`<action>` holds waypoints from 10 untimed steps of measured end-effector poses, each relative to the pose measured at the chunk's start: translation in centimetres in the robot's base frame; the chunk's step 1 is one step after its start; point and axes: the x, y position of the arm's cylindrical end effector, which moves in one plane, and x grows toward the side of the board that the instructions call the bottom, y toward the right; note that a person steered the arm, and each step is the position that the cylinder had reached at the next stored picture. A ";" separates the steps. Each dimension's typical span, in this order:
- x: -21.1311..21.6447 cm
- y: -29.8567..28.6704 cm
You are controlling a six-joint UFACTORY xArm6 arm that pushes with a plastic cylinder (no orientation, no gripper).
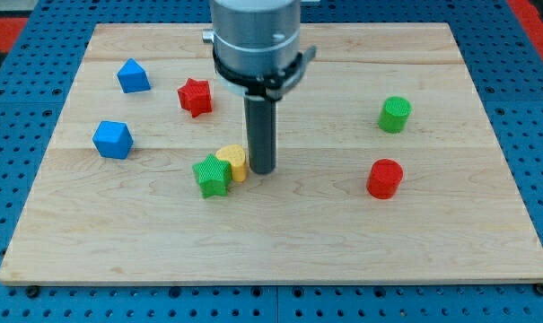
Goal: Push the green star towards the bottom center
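Note:
The green star [212, 176] lies on the wooden board [280, 242], left of centre. A yellow heart-shaped block [234, 161] touches its upper right side. My tip [262, 170] stands just to the right of the yellow block, touching it or nearly so. The tip is a short way right of the green star, with the yellow block between them.
A red star [196, 97] lies above the green star. Two blue blocks sit at the view's left, one upper [133, 76] and one lower [112, 139]. A green cylinder [395, 115] and a red cylinder [384, 178] stand at the view's right.

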 end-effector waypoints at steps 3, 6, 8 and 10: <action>1.4 4.5; -3.3 2.4; -0.9 1.2; 5.4 2.1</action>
